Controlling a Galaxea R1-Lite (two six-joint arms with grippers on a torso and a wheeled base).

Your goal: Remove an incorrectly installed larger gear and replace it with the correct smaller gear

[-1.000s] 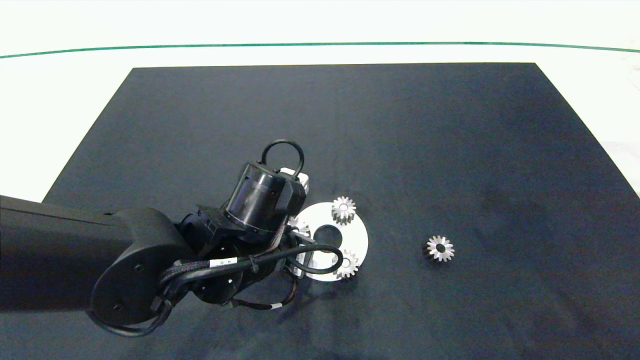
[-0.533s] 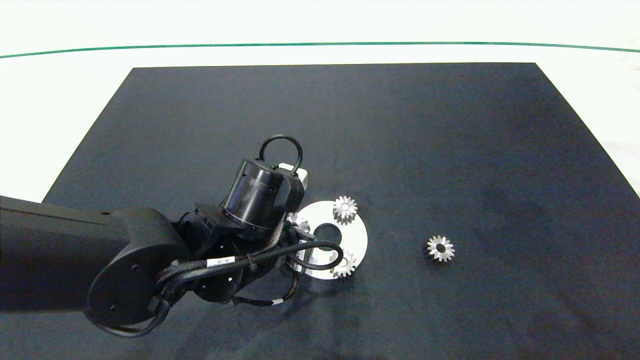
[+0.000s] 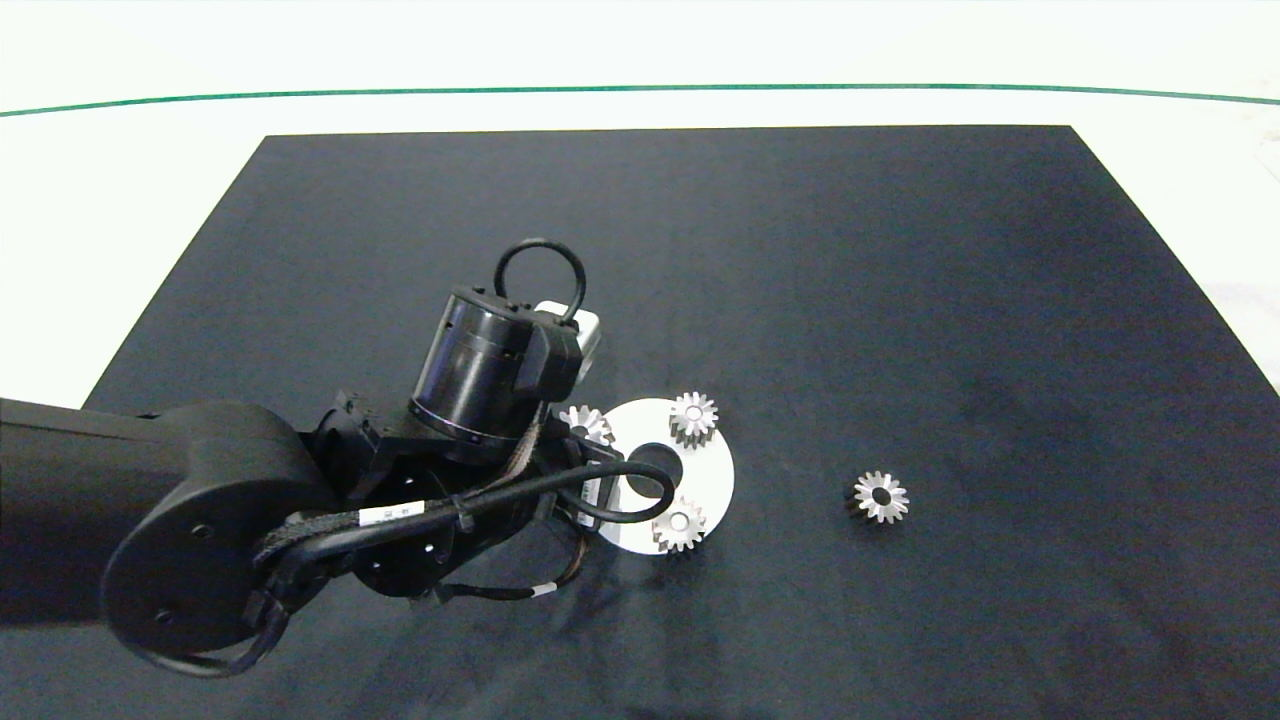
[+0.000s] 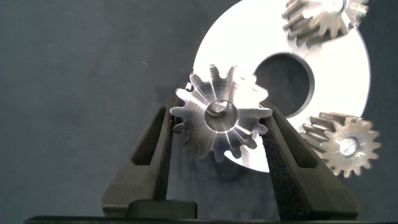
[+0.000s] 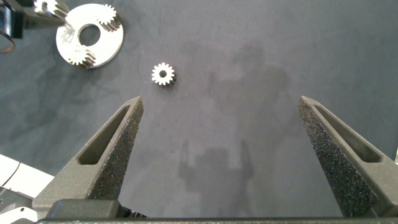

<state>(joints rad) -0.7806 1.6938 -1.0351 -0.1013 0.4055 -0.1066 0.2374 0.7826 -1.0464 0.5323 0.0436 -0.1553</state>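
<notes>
larger gear [image 4: 222, 120] gripped, smaller gear [image 3: 881, 497] lying flat

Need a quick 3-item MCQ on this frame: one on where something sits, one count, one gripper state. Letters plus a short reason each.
1. Where is the loose silver metal spur gear?
A. on the white disc
B. alone on the black mat, to the right of the disc in the head view
C. in the right gripper

2. How many silver gears sit on the white round plate with a centre hole, apart from the one that is gripped?
A. none
B. two
C. four

3. What is the left gripper's state?
A. shut on a gear
B. open, empty
C. out of view

Answers:
1 B: the loose gear lies by itself on the black mat, clear of the white plate.
2 B: one gear and another sit at the plate's rim.
3 A: the left gripper clamps the larger gear between its pads at the plate's edge; the right gripper is open over bare mat.
</notes>
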